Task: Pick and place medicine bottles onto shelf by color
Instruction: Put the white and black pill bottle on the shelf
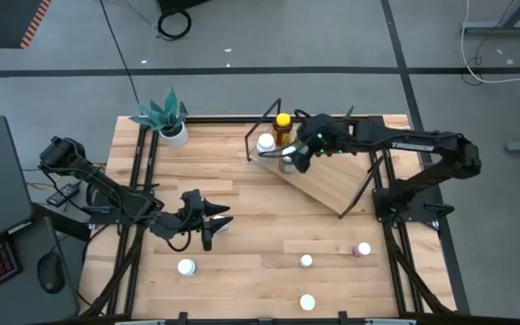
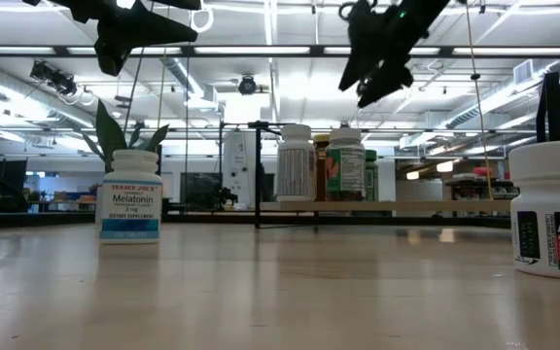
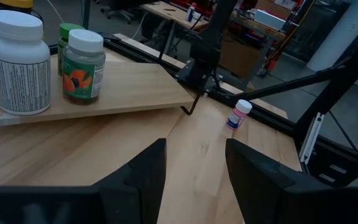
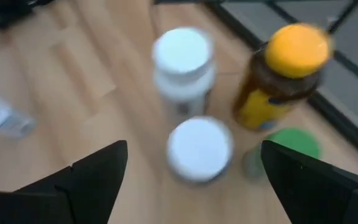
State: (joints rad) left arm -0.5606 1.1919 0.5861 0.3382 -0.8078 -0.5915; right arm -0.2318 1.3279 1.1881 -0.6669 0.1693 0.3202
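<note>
The shelf (image 1: pixel 332 181), a light-wood board in a black wire frame, stands at the far middle-right of the table. On its left end stand a white-capped bottle (image 1: pixel 265 143), an amber bottle with a yellow cap (image 1: pixel 283 122), a second white-capped bottle (image 4: pixel 199 148) and a green-capped one (image 4: pixel 291 144). My right gripper (image 1: pixel 298 158) hovers open above them and holds nothing; it also shows in the right wrist view (image 4: pixel 192 149). My left gripper (image 1: pixel 210 221) is open and empty above the table's left middle; it also shows in the left wrist view (image 3: pixel 196 149).
Loose bottles stand on the table: white-capped ones (image 1: pixel 186 266), (image 1: pixel 306 261), (image 1: pixel 307 301) and a pinkish one (image 1: pixel 362 249) toward the near edge. A potted green plant (image 1: pixel 171 122) stands at the far left corner. In the low view a Melatonin bottle (image 2: pixel 129 194) stands at the left.
</note>
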